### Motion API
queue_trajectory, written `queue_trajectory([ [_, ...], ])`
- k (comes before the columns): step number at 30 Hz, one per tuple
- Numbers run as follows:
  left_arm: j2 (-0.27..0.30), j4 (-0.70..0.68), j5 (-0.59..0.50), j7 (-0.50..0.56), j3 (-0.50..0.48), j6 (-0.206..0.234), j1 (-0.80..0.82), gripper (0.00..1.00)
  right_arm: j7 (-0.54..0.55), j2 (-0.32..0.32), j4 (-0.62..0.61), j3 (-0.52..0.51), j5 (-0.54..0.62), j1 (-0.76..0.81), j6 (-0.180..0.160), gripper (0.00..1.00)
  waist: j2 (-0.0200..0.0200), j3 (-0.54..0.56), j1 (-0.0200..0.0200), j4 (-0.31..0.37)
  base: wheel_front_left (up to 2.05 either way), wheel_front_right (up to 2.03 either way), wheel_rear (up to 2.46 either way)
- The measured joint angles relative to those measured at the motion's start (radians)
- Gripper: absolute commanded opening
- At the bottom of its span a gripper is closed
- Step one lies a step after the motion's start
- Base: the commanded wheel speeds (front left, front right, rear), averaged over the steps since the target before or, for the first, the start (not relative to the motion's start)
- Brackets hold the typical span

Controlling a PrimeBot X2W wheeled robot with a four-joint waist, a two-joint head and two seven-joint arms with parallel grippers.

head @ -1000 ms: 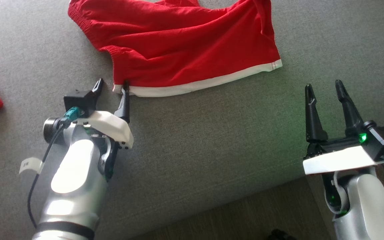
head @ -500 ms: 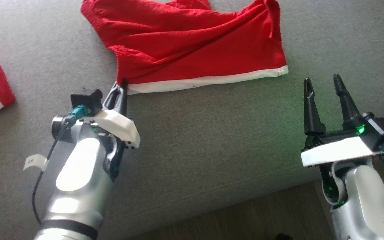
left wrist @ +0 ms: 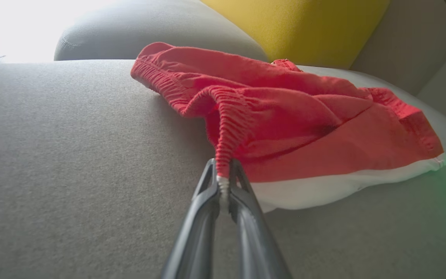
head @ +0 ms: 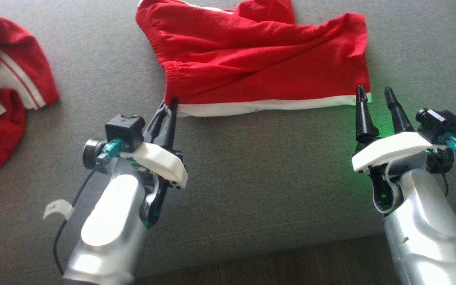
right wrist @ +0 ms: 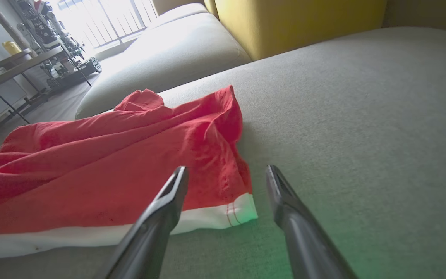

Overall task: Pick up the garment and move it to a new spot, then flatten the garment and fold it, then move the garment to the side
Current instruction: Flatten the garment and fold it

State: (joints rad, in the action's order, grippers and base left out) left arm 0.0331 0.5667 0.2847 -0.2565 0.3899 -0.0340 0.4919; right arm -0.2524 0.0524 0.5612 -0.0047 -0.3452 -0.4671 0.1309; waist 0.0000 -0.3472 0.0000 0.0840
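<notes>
The garment (head: 259, 67) is a pair of red shorts with a white hem band, lying crumpled on the grey sofa seat (head: 251, 166). My left gripper (head: 168, 105) is shut on the garment's near left corner, where the elastic waistband meets the white hem. The left wrist view shows the pinched corner (left wrist: 223, 176) between the closed fingers. My right gripper (head: 374, 95) stands open just at the garment's near right corner (right wrist: 242, 207), with the corner lying between and ahead of its fingers, untouched.
Another red garment with white stripes (head: 2, 99) lies at the left of the seat. A yellow cushion (right wrist: 296, 23) stands behind the seat. The sofa's front edge (head: 275, 249) runs below both arms, with wooden floor beyond.
My left gripper has shut on the garment's near left corner. My right gripper has come up to the near right corner. The head camera has shifted, bringing the other red garment into view.
</notes>
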Motion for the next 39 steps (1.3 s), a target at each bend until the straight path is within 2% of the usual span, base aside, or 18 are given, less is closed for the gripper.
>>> queue_trajectory([
  [7, 0.000, -0.040, 0.010, 0.000, 0.033, 0.009, -0.016, 0.00, 0.000, 0.001, 0.163, -0.013, -0.008, -0.060, 0.000, 1.00, 0.0000, -0.006, 0.0000, -0.037, 0.00, 0.00, 0.00],
  [12, 0.000, -0.057, 0.008, 0.000, 0.048, 0.016, -0.018, 0.00, 0.000, 0.001, 0.206, -0.040, -0.008, -0.083, 0.000, 1.00, 0.0000, -0.011, 0.0000, -0.044, 0.00, 0.00, 0.00],
  [17, 0.000, -0.070, 0.007, 0.000, 0.048, 0.016, -0.019, 0.00, -0.006, 0.003, 0.242, -0.021, -0.046, -0.111, 0.000, 0.99, 0.0000, -0.016, 0.0000, -0.043, 0.00, 0.00, 0.00],
  [18, 0.000, -0.072, 0.007, 0.000, 0.048, 0.016, -0.019, 0.00, -0.009, 0.005, 0.254, -0.013, -0.054, -0.117, 0.000, 0.50, 0.0000, -0.016, 0.0000, -0.043, 0.00, 0.00, 0.00],
  [19, 0.000, -0.072, 0.007, 0.000, 0.048, 0.016, -0.019, 0.00, -0.009, 0.009, 0.259, -0.002, -0.061, -0.122, 0.000, 0.09, 0.0000, -0.015, 0.0000, -0.043, 0.00, 0.00, 0.00],
  [20, 0.000, -0.072, 0.007, 0.000, 0.048, 0.016, -0.019, 0.00, -0.009, 0.012, 0.260, 0.013, -0.072, -0.123, 0.000, 0.00, 0.0000, -0.014, 0.0000, -0.044, 0.00, 0.00, 0.00],
  [29, 0.005, -0.077, 0.007, 0.000, 0.015, 0.017, -0.042, 0.00, -0.007, 0.009, 0.218, 0.055, -0.096, -0.107, 0.000, 0.00, 0.0000, 0.022, 0.0000, -0.041, 0.00, 0.00, 0.00],
  [39, 0.019, -0.126, 0.052, 0.023, -0.007, -0.003, -0.099, 0.00, -0.007, 0.009, -0.051, 0.065, -0.030, -0.047, 0.000, 0.00, 0.0000, 0.129, 0.0000, -0.027, 0.00, 0.00, 0.00],
])
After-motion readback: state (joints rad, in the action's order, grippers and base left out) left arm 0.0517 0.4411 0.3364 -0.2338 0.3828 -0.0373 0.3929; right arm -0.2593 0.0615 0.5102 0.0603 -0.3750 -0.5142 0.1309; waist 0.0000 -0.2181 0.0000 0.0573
